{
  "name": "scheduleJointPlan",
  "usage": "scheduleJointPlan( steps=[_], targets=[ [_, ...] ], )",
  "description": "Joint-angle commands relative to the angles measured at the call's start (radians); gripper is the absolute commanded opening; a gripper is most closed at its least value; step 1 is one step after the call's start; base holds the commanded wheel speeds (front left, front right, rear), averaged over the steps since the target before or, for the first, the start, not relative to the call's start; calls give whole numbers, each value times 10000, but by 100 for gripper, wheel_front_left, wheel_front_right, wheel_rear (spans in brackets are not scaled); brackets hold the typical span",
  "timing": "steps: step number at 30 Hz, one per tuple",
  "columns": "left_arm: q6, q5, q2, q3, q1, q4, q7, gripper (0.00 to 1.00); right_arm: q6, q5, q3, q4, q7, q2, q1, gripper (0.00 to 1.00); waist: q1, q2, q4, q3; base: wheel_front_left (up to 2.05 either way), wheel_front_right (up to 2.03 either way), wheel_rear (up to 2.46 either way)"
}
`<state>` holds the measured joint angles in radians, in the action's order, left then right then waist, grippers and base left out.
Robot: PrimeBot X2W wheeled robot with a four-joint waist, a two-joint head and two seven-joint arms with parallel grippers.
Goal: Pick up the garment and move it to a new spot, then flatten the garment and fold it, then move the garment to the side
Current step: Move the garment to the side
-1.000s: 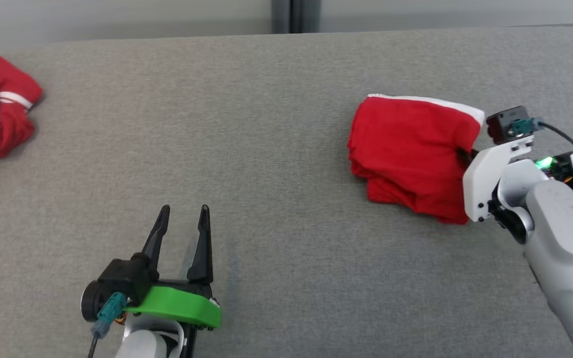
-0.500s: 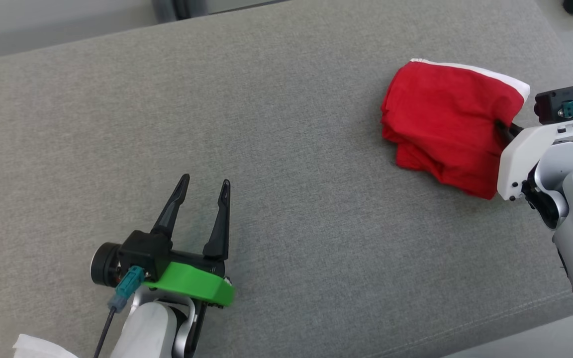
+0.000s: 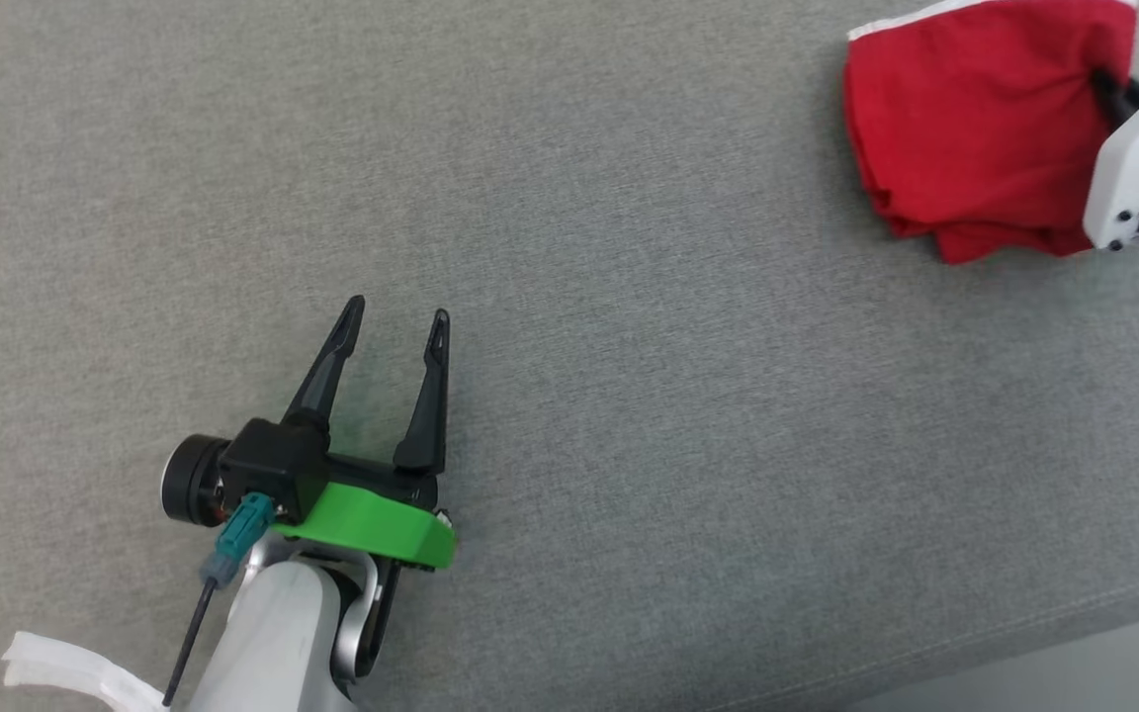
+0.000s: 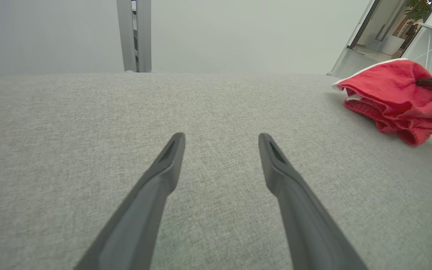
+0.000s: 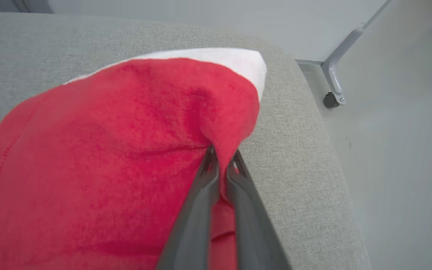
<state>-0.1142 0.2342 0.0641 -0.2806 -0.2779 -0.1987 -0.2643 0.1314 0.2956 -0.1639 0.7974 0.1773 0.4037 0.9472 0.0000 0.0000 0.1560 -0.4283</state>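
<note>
Garment (image 3: 975, 129), red with a white band along one edge, lies folded into a thick bundle at the far right of the grey cushion (image 3: 629, 297), close to the cushion's right edge and its rounded corner. The right gripper (image 5: 221, 157) has hold of it. In the right wrist view its two dark fingers are pressed almost together with a ridge of red cloth pinched between them, a little below the white-banded corner, and the fabric puckers up around the tips. The lower layers rest on the cushion (the left wrist view shows them as stacked, wavy folds under the pulled-up top layer).

The left gripper (image 3: 398, 310) is well apart from the bundle, at the lower left of the head view. Its fingers are spread wide with nothing between them and point across bare cushion. It sits low over the cushion, but I cannot tell whether it touches.

Past the cushion's right edge is pale floor (image 5: 407, 168), where a grey frame leg (image 5: 345, 48) stands on a small caster (image 5: 330, 100). A white strip (image 3: 65, 672) lies beside the left forearm.
</note>
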Motion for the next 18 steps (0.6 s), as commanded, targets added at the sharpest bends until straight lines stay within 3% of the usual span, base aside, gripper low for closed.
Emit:
scheduleJointPlan(
  steps=[1, 8, 14, 15, 16, 17, 18],
  targets=[
    [-13, -100, 62, 43, -206, 52, 1, 100, -15, -41, 14, 135, 93, 200, 267, 0, 0, 0, -605, -462, 0, 0, 0],
    [13, -152, 24, 58, -286, 207, 1, 100, -15, -441, 355, 859, 277, 1364, 1168, 0, 0, 0, -1278, -789, 0, 0, 0],
    [7, -203, 5, 107, -227, 329, 1, 100, -15, -848, 546, 1444, -52, 2047, 1551, 0, 0, 0, -1450, -979, 0, 0, 0],
    [6, -210, 1, 109, -221, 340, 1, 100, -15, -999, 631, 1538, -243, 2104, 1593, 30, 0, 0, -1453, -1009, 0, 0, 0],
    [8, -220, -2, 110, -217, 348, 2, 100, -15, -1144, 688, 1603, -430, 2114, 1613, 45, 0, 0, -1449, -1030, 0, 0, 0],
    [13, -228, -6, 112, -217, 351, 2, 100, -15, -1308, 817, 1672, -703, 2121, 1657, 100, 0, 0, -1437, -1053, 0, 0, 0],
    [13, -234, -8, 108, -224, 348, 2, 100, -15, -1409, 938, 1741, -908, 2087, 1681, 100, 0, 0, -1424, -1065, 0, 0, 0]
  ],
)
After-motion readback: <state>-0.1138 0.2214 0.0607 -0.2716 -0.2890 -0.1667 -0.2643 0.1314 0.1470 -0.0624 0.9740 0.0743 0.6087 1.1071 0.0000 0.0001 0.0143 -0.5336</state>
